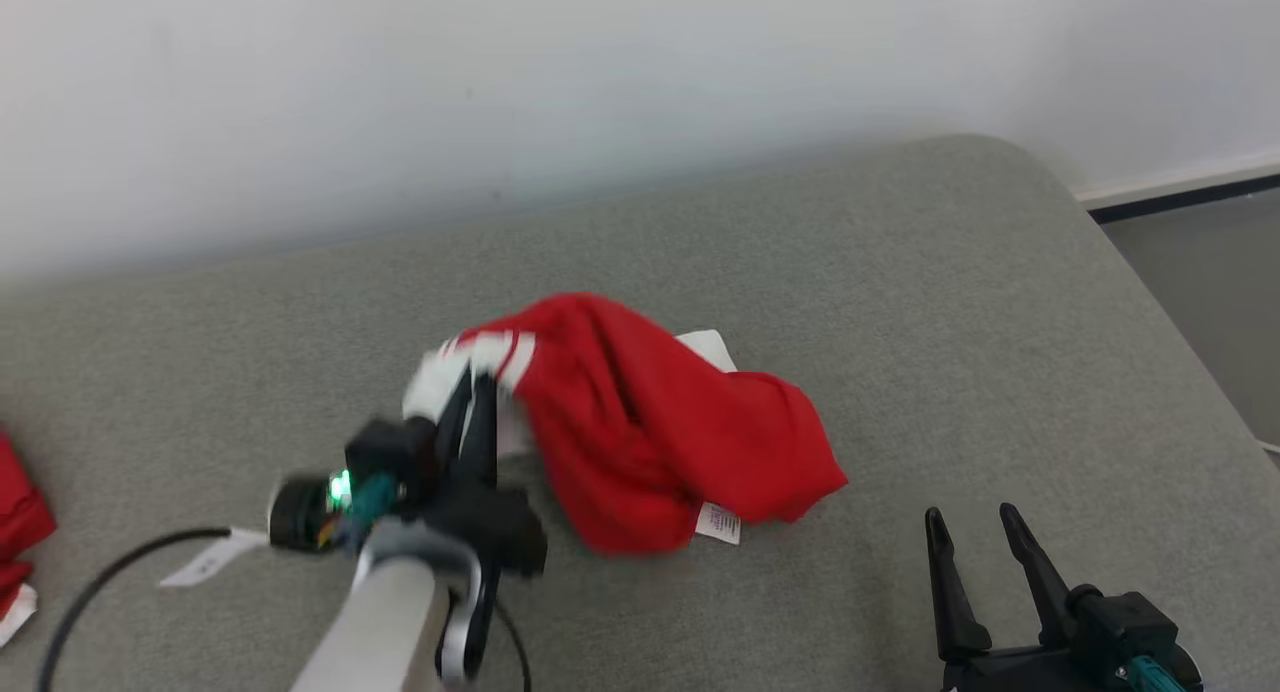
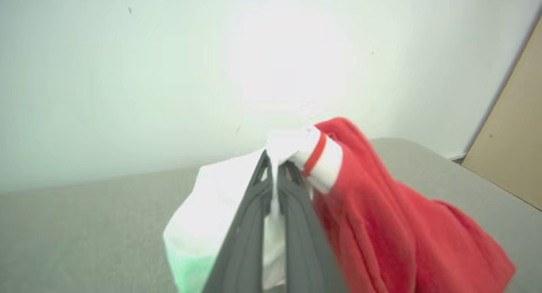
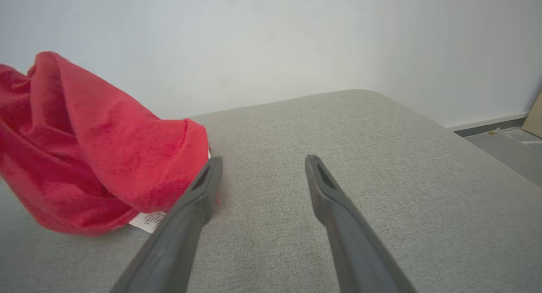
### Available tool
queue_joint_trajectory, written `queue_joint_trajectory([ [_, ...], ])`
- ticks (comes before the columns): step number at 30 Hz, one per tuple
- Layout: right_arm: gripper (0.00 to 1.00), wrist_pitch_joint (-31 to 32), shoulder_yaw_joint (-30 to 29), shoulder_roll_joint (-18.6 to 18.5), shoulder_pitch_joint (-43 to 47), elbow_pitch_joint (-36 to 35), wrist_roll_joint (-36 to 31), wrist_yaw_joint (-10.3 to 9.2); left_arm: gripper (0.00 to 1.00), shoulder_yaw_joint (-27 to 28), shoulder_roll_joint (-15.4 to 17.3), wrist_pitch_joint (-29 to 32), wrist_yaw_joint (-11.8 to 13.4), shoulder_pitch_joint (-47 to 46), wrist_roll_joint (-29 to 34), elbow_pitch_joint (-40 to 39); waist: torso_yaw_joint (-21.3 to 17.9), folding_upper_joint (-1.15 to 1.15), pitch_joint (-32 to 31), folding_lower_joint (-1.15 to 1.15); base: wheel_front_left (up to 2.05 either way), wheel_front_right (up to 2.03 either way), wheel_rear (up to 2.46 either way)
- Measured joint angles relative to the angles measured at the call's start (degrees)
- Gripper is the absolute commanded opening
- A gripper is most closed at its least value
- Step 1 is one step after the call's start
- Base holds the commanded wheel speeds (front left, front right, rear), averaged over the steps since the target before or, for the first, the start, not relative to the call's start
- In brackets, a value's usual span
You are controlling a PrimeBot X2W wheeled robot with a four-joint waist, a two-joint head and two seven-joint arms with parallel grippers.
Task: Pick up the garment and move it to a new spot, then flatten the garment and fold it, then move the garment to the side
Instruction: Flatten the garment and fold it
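My L gripper (image 1: 470,387) is pinched tight on the garment (image 1: 650,422) by its white cuff (image 2: 326,168), mid cushion (image 1: 950,302), rest of it draped off to the right. R gripper (image 1: 970,520) sits spread at near right, holding nothing.

L gripper (image 1: 470,387) fingers shut on garment (image 1: 640,422), forearm (image 1: 385,622) reaching fwd; R gripper (image 1: 970,517) fingers spread, pointing fwd.

I saw the red garment (image 1: 650,422), white striped cuff raised, rest crumpled on the grey cushion (image 1: 950,322), label showing.
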Motion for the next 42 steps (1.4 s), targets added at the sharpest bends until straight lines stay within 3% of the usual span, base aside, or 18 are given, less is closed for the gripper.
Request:
queue_joint_trajectory([
  [6,1.0,0.4,1.0,0.0,0.0,0.0,0.0,0.0,0.0,-0.4,0.0,-0.2,-1.8,-8.5,3.9,-11.9,2.0,0.0,-1.4,-0.01,0.0,0.0,0.0],
  [14,1.0,0.5,2.2,0.0,0.0,0.3,0.4,0.0,0.0,-5.4,-0.1,-0.2,-4.0,-23.1,5.0,-18.1,2.3,0.0,-3.2,-0.01,0.0,0.0,0.0],
  [22,1.0,0.0,2.2,0.0,0.0,0.8,1.0,0.0,0.0,-12.2,-0.2,-0.1,-0.6,-30.9,-0.9,-20.4,1.4,0.0,-2.9,-0.01,0.0,0.0,0.0],
  [26,1.0,-0.2,2.3,0.0,-0.1,1.1,1.3,0.0,0.0,-14.2,-0.2,0.4,2.3,-32.1,-1.5,-17.1,1.6,0.0,-2.6,-0.01,0.0,0.0,0.0],
  [32,1.0,-0.5,2.7,0.0,-0.3,1.7,1.9,0.0,0.0,-13.2,0.5,2.8,5.3,-30.1,-2.9,-6.0,2.2,0.0,-2.1,-0.01,0.0,0.0,0.0],
  [42,1.0,-1.0,1.7,0.0,-0.3,1.6,1.9,0.0,0.0,-7.1,6.3,2.0,6.7,-17.7,-9.1,9.9,5.3,0.0,-1.3,0.0,0.0,0.0,0.0],
])
